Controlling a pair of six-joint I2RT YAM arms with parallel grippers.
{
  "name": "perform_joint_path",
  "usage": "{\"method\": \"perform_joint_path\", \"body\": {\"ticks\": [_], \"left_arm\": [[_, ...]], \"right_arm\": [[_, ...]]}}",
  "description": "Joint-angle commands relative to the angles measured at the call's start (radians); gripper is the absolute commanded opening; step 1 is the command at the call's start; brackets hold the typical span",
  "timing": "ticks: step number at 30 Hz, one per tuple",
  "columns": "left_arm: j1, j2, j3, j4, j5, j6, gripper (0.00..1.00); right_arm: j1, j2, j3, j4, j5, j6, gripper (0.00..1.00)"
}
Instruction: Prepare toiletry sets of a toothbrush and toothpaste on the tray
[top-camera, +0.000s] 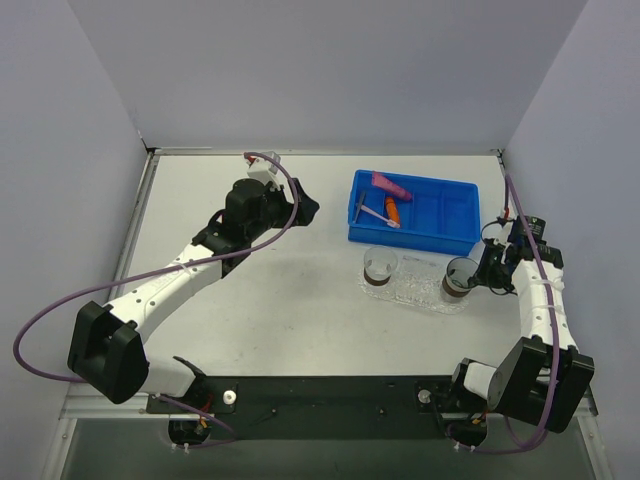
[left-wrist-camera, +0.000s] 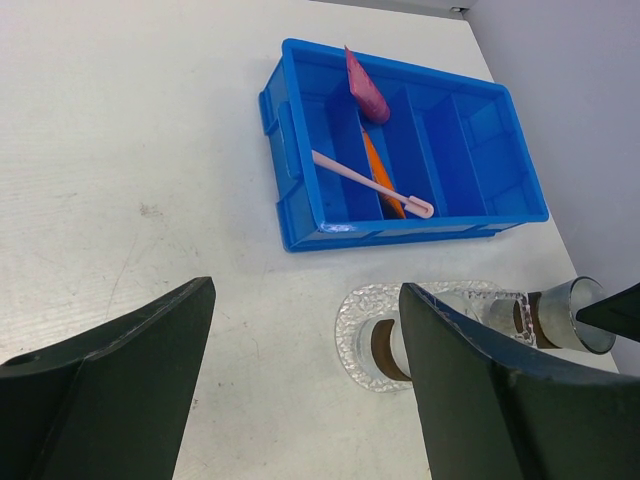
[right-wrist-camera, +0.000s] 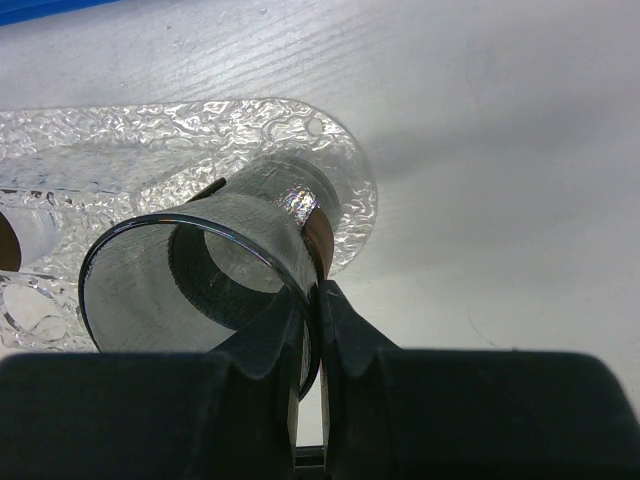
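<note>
Left claw (left-wrist-camera: 305, 290): released; its two dark fingers stand wide apart with nothing between them, over the bare table (left-wrist-camera: 120, 130).
Right claw (right-wrist-camera: 315, 290): clenched on the wall of a clear cup (right-wrist-camera: 200, 290), one finger inside the rim and one outside.
Held cup: see-through, with a brown band at its base. It sits right at the right claw's fingertips, over the tray's nearest end. Whether it stands flat I cannot tell.
Tray (right-wrist-camera: 150, 140): clear and bumpy, directly ahead of and under the right claw. From the left claw it lies just off the right-hand finger, partly hidden by it.
Second cup (top-camera: 380, 268): on the tray's other end, apart from both claws.
Blue bin (left-wrist-camera: 480, 140): ahead of the left claw, well apart, just beyond the tray.
Toothbrush (left-wrist-camera: 370, 183): in the bin, lying slantwise across a divider and over the orange tube; neither claw touches it.
Orange tube (left-wrist-camera: 370, 158): in the bin, under the toothbrush.
Magenta tube (left-wrist-camera: 365, 88): propped at the bin's far wall, farthest from the left claw.
</note>
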Motion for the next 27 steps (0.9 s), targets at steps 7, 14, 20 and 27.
{"method": "perform_joint_path", "body": {"ticks": [7, 14, 20, 27], "left_arm": [[0.01, -0.012, 0.035, 0.026, 0.013, -0.009, 0.85], [0.013, -0.009, 0.038, 0.028, 0.013, -0.011, 0.85], [0.016, -0.007, 0.037, 0.029, 0.013, -0.012, 0.85], [0.021, -0.009, 0.029, 0.032, 0.013, -0.018, 0.85]], "right_arm": [[-0.004, -0.022, -0.007, -0.003, -0.011, 0.023, 0.0], [-0.006, -0.014, -0.008, -0.003, 0.004, 0.029, 0.0], [-0.004, -0.013, -0.01, -0.001, 0.015, 0.037, 0.02], [0.002, -0.002, -0.008, -0.004, 0.02, 0.035, 0.05]]}}
